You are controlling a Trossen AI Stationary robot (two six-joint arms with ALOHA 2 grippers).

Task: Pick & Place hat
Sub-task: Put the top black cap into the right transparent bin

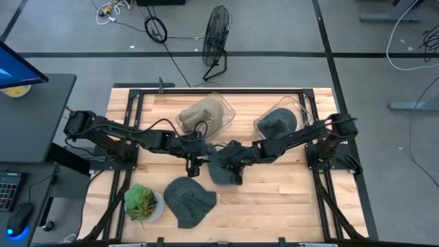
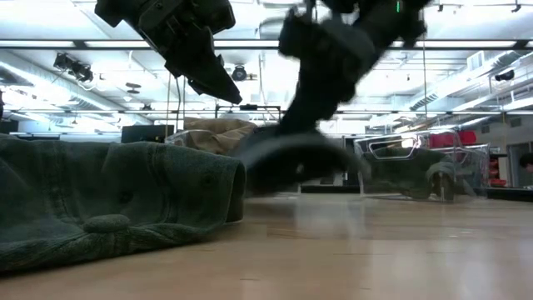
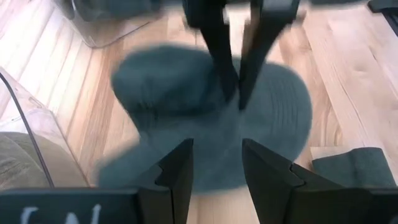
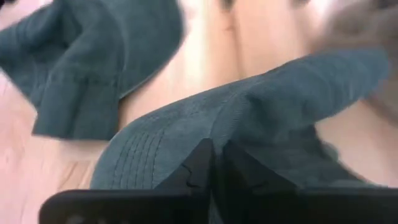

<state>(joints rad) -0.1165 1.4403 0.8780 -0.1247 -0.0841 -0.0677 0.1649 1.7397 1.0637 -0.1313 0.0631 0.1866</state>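
Note:
A dark green brimmed hat [image 1: 223, 170] sits mid-table under my right gripper [image 1: 233, 163], which is shut on it; the low view shows this hat [image 2: 291, 162] below the gripper. My left gripper [image 3: 217, 174] is open just left of the hat [image 3: 186, 99], fingers apart and touching nothing. A second green hat [image 1: 188, 200] lies flat on the table near the near edge, large in the low view [image 2: 108, 200]. My right gripper pinches the hat's brim [image 4: 186, 146] between its two shut fingers [image 4: 199, 165], coming from above and from the table's right. The hat hangs tilted below the fingers [image 3: 231, 74]. I cannot tell whether its lower edge still touches the table.
Two clear bins stand along the far side: one with a tan hat [image 1: 206, 113], one with a dark green hat [image 1: 278, 122]. A potted green plant [image 1: 143, 203] stands at the near left. Bare wood lies to the near right [image 1: 274, 199].

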